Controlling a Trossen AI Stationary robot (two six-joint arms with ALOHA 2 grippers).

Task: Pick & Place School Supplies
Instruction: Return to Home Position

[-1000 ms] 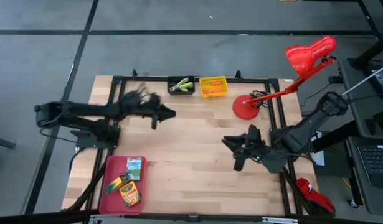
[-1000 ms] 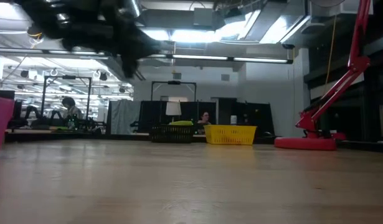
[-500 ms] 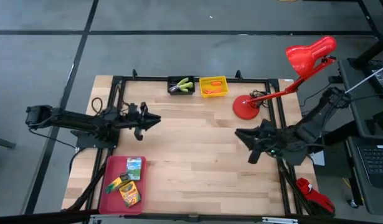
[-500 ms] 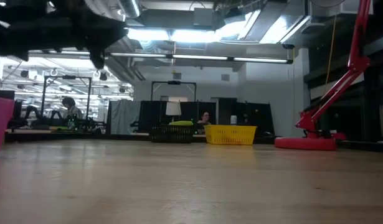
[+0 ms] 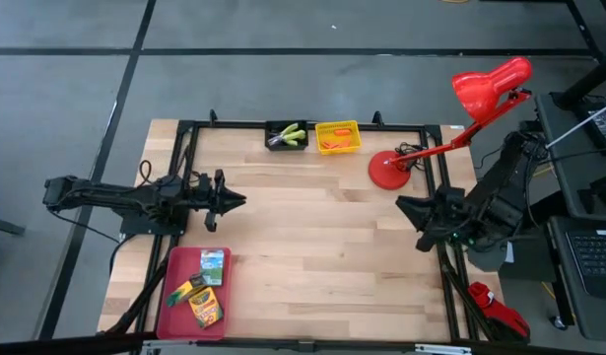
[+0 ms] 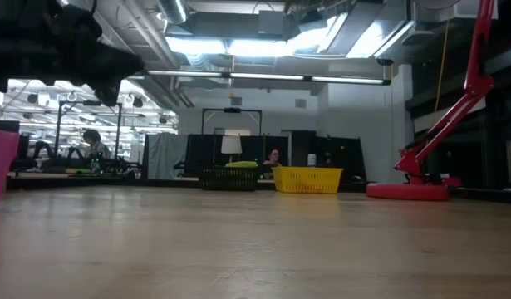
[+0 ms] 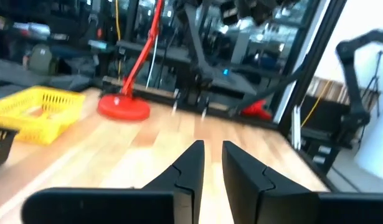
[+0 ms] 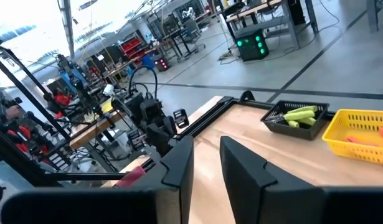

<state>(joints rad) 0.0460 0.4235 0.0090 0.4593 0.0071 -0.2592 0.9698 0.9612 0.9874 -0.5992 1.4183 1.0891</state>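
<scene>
Two yellow-and-green crayon boxes [image 5: 199, 288] and a white-and-green box lie in the red tray [image 5: 166, 318] at the near left. Two green-handled tools [image 5: 291, 132] lie in the black bin [image 5: 273, 141] at the far edge. Beside it, the orange pieces [image 5: 334, 143] lie in the yellow bin [image 5: 350, 128]. My left gripper [image 5: 232, 200] hovers level near the left edge, just beyond the tray. Its fingers [image 7: 192, 163] stand a narrow gap apart with nothing between them. My right gripper [image 5: 413, 210] hovers near the right edge, open and empty [image 8: 203, 149].
A red desk lamp stands on its round base [image 5: 387, 170] at the far right, with its arm reaching over the table's right rail. A black frame [image 5: 312, 124] rims the table. Bare wood lies in the table's middle, between the two grippers.
My left gripper has drawn back toward the table's left edge, sinking a little and turning to point level. My right gripper has pulled back toward the right edge and turned somewhat. None of the supplies has moved.
</scene>
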